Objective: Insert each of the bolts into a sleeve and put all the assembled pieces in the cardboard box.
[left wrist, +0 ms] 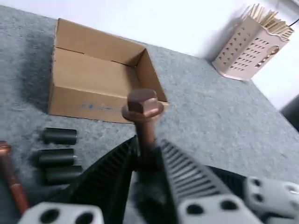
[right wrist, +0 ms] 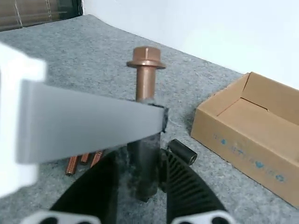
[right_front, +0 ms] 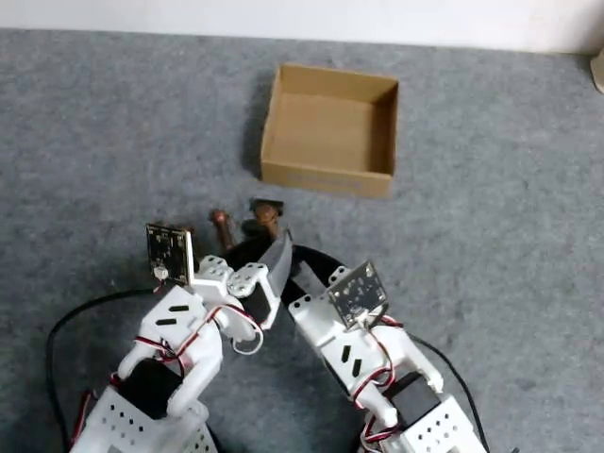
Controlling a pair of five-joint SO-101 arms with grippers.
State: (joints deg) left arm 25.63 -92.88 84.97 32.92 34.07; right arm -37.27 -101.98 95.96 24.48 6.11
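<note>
Copper hex-head bolt, shank gripped by left fingers; black cylindrical sleeve gripped by right fingers. Risk: tilt between grips could have jammed insertion.

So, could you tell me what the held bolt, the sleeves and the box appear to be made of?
The bolt looks like metal, perhaps copper-plated, given its coppery sheen. The sleeves are matte black: plastic, rubber or coated metal. The box is cardboard: dull brown, thin folded walls.
</note>
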